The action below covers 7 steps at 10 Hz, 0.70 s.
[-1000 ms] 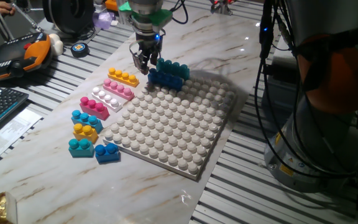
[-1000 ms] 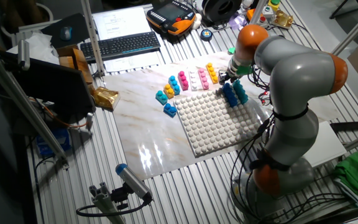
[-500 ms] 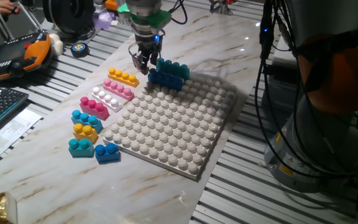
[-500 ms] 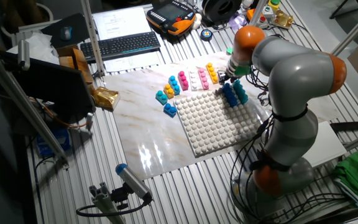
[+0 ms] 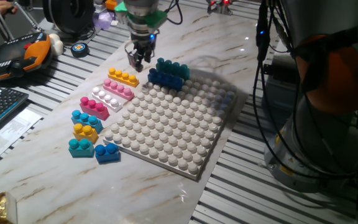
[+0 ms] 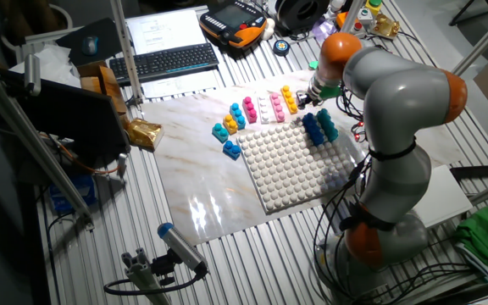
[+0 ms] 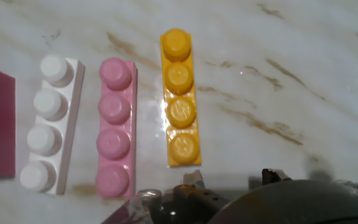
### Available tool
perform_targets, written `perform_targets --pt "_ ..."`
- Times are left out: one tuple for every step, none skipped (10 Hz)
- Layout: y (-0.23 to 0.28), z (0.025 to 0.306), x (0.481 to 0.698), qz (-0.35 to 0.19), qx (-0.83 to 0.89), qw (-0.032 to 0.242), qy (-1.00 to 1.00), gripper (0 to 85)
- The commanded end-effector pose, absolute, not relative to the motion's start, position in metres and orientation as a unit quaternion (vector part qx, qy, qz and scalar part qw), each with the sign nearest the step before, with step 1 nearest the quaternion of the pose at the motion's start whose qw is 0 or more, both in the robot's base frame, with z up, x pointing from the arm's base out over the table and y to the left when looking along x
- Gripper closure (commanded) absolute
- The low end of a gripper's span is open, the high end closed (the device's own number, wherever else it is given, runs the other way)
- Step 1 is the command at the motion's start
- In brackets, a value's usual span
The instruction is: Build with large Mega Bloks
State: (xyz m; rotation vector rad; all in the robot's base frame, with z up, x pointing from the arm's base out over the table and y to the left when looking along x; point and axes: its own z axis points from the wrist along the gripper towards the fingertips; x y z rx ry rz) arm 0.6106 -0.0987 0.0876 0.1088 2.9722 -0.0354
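- Gripper (image 5: 137, 62), upper left of frame: holds nothing; jaws apart.
- Orange-yellow brick (image 7: 180, 122): stiff, light, slick plastic; pinch its long sides mid-length.

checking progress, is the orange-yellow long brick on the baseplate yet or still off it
Off it. The orange-yellow brick lies flat, studs up, on the marble beside the pink brick, left of the baseplate. The claw hovers near it.

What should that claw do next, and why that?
Probably move sideways over the long orange-yellow four-stud plastic brick, then drop onto it. The claw hangs off to the side of it holding nothing, and it is the nearest loose long brick, while the long blue brick and long teal brick already sit on the baseplate.
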Motion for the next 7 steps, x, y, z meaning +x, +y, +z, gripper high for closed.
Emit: perform_targets --pt "-0.096 0.086 0.618 -0.008 0.038 0.083 0.996 32.3" --pt "-0.091 0.084 0.625 -0.004 0.037 0.085 0.996 32.7" --pt "-0.087 0.083 0.631 -0.001 0.034 0.085 0.996 33.0" --pt "-0.085 0.080 0.637 -0.001 0.028 0.085 0.996 33.3" --pt "-0.084 0.077 0.640 0.001 0.023 0.086 0.996 33.7" --pt "-0.085 0.072 0.644 -0.003 0.016 0.088 0.996 33.7" --pt "-0.084 0.067 0.647 -0.002 0.013 0.091 0.996 34.0"
